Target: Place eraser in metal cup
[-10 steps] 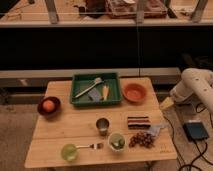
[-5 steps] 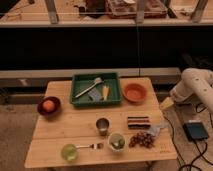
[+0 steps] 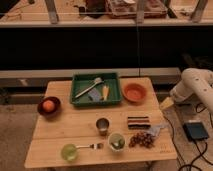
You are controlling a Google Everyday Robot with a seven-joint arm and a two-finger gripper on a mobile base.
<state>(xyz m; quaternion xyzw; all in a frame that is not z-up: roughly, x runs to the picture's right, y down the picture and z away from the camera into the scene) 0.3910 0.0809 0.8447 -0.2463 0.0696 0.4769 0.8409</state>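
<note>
Starting at the left edge of the table, I see a dark bowl holding an orange fruit, close to that edge. Toward the front left corner stands a green cup, with a fork lying just to its right. Between the bowl and the cup the wood is bare.

At the back centre sits the green tray with utensils in it, its far rim near the table's rear edge. In front of the tray a broad strip of bare wood runs the width of the table.

The metal cup stands upright near the middle, with bare wood all around it. A white cup with green contents stands a little to its right and nearer the front edge.

The orange bowl sits just right of the tray. In front of it the eraser lies flat on the wood, lengthwise left to right, right of the metal cup and apart from it. A brown cluster lies just in front of the eraser, near the front right corner.

My hand hangs just beyond the table's right edge, level with the gap between orange bowl and eraser, fingers spread with nothing between them. My arm rises behind it to the right. A dark box lies on the floor there.
</note>
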